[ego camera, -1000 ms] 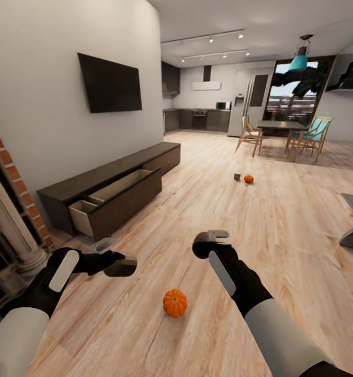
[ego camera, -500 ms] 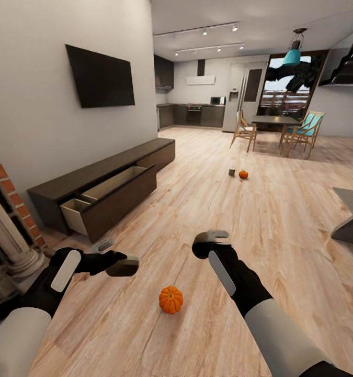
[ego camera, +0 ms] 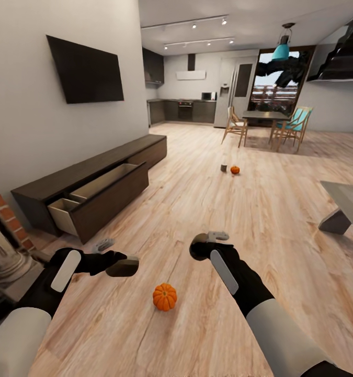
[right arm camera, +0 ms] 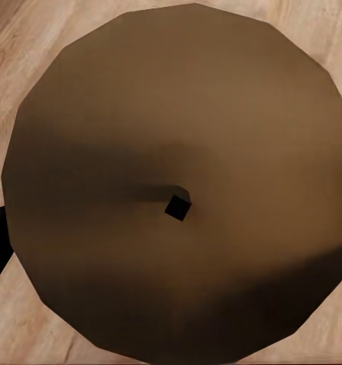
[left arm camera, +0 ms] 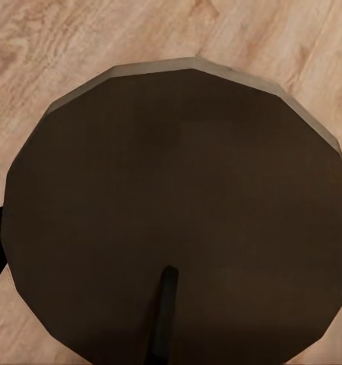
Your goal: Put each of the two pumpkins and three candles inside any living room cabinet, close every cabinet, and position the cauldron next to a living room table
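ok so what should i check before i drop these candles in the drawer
1. Left gripper grips left candle: ok
2. Right gripper grips right candle: ok
3. Cabinet drawer open: ok
4. Free space in the drawer: ok
5. Near pumpkin stowed: not ok, on the floor between the arms
6. Far pumpkin and third candle stowed: not ok, on the floor

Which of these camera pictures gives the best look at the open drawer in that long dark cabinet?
The head view: the cabinet stands along the wall with its drawer pulled out, pale inside. The wrist views each show a candle top close up, the left candle and the right candle, with wood floor around, so they tell nothing about the drawer.
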Motion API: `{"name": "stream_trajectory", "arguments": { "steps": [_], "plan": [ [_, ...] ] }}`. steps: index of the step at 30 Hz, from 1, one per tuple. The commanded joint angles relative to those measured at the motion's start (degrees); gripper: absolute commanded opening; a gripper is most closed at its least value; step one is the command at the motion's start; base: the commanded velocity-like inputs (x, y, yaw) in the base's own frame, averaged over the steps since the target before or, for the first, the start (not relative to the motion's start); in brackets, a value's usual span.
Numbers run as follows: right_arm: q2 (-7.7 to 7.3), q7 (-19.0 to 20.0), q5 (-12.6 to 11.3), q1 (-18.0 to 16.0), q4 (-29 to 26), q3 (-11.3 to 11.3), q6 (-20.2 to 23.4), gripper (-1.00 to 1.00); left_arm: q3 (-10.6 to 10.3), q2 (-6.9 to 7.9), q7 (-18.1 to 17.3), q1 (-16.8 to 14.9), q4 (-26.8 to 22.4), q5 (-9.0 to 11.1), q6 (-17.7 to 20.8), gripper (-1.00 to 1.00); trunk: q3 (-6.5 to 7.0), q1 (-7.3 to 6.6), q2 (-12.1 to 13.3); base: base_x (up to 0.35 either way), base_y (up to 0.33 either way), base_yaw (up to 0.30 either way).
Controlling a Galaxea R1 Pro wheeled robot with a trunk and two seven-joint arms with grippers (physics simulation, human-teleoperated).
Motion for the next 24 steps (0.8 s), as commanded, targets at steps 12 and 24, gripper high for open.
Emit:
{"name": "stream_trajectory", "arguments": {
  "steps": [12,24],
  "plan": [
    [0.11,-0.32,-0.18,-0.01,0.02,0.44,0.07,-1.0,0.01,0.0,-0.1,0.0,0.02,-0.11,0.0,-1.0,-0.23,0.0,0.0,0.0,0.0,-0.167],
    [0.06,-0.27,-0.16,-0.02,0.08,0.44,0.07,-1.0,0.01,0.0,-0.09,0.0,0.02,-0.09,0.0,-1.0,0.28,0.0,0.0,0.0,0.0,-0.277]
  ]
}}
